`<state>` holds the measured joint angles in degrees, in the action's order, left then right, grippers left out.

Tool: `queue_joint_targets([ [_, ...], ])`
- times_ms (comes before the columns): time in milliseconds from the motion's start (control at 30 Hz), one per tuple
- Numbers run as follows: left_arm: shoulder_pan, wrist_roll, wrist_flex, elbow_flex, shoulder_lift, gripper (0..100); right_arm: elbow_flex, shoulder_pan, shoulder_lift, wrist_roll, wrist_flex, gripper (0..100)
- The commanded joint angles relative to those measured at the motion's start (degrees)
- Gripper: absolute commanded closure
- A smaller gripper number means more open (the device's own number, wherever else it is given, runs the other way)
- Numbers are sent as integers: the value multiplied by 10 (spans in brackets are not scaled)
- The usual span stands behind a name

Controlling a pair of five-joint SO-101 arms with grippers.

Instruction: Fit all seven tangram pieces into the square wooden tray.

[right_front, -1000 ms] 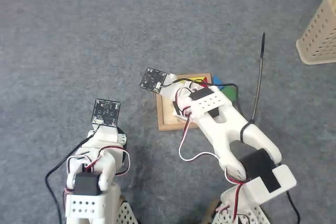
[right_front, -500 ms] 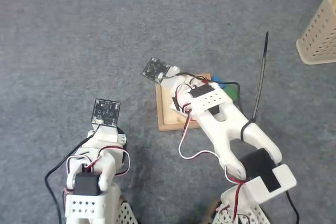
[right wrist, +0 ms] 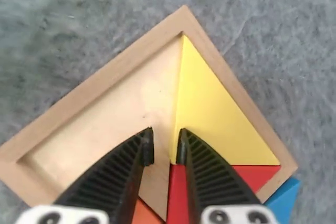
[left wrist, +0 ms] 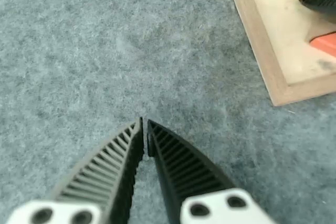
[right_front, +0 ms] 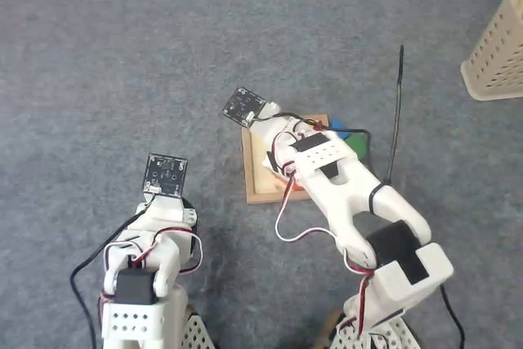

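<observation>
Right end effector (right wrist: 163, 142), jaws narrowly parted and empty, stays low over the square wooden tray (right wrist: 105, 80) at the yellow triangle's (right wrist: 210, 114) edge, its arm shifted slightly. Left end effector (left wrist: 144, 127) is closed, empty, above the bench.

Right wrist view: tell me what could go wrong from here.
1. The right pincer sits over the edge of the yellow triangle. Going down here could tip or shift the triangle out of its corner.
2. The blue piece lies outside the tray, by the rim. The arm might knock it farther off.
</observation>
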<state>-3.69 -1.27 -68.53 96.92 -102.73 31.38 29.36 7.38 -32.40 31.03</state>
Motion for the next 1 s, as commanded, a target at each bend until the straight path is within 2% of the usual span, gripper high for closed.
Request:
queue_joint_targets([
  [0,-4,5,-3,-3,-2,989,-19,-18,-8,3,17,922],
  [300,-4,5,-3,-3,-2,989,8,-51,-93,12,46,922],
  [400,-4,5,-3,-3,-2,989,37,-44,-120,32,38,922],
  [767,-4,5,-3,-3,-2,989,62,-8,-93,27,9,922],
  [967,-4,5,-3,-3,-2,989,61,-75,-155,32,60,922],
])
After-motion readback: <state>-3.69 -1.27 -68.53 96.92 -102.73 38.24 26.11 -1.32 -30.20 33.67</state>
